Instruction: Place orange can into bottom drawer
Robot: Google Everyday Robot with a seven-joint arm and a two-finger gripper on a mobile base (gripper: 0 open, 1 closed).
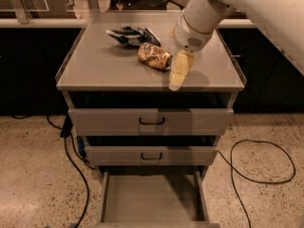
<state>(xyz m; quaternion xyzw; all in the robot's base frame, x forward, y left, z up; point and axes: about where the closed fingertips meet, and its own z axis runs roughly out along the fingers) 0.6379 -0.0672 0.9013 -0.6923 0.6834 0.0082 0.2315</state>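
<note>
The orange can (155, 56) lies on its side on the grey cabinet top (104, 70), near the middle. My gripper (178, 74) hangs from the white arm just to the right of the can, over the top's front part, a short gap from the can and holding nothing. The bottom drawer (152, 201) is pulled out at the foot of the cabinet, its grey floor bare.
A dark blue-and-white snack bag (132, 35) lies behind the can. Two shut drawer fronts with black loop handles (152, 121) sit above the open drawer. Black cables (266, 160) run over the speckled floor on both sides. The arm hides the back right of the top.
</note>
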